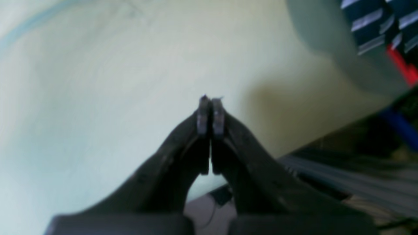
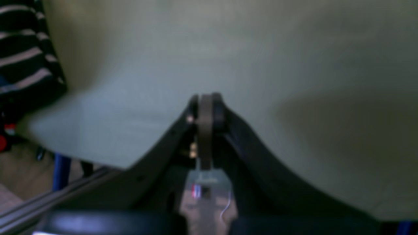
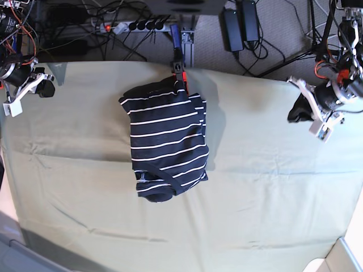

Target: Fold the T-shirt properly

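T-shirt (image 3: 167, 141) blurred, cropped at both wrist views' corners.

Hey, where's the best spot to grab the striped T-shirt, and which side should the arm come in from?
Probably the T-shirt at its rumpled near end, where the cloth bunches and offers a raised fold. Come from above on its flatter open side toward the left gripper, which is shut and empty.

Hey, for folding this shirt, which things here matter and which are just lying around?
For the job:
T-shirt, lying bunched on the table cloth
left gripper, shut and empty
right gripper, shut and empty

Just lying about:
power strip
two power adapters
loose cables on the floor behind the table
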